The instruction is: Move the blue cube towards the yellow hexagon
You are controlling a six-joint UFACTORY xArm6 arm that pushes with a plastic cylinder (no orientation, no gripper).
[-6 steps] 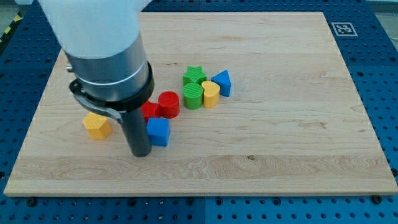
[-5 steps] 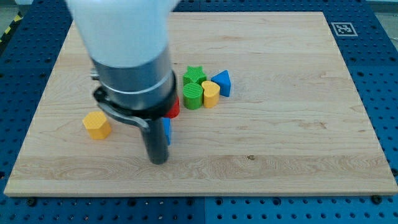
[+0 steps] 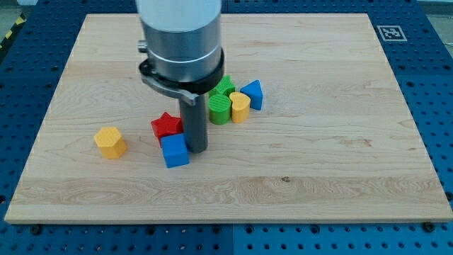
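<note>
The blue cube (image 3: 175, 151) lies left of the board's middle. My tip (image 3: 197, 149) stands right against the cube's right side. The yellow hexagon (image 3: 111, 142) lies to the view's left of the cube, a short way off. A red star (image 3: 165, 125) touches the cube's upper left. The rod and the arm's body hide what lies just behind them.
A green cylinder (image 3: 220, 110), a yellow block (image 3: 240, 107), a blue triangular block (image 3: 253, 94) and a green star (image 3: 227, 86) cluster to the right of the rod. The wooden board (image 3: 318, 142) lies on a blue perforated table, with a marker tag (image 3: 390, 32) at its top right corner.
My tip has gone from the cube's left side round its lower side to its right side. The blue cube has shifted slightly left and down. The red cylinder is now hidden behind the arm.
</note>
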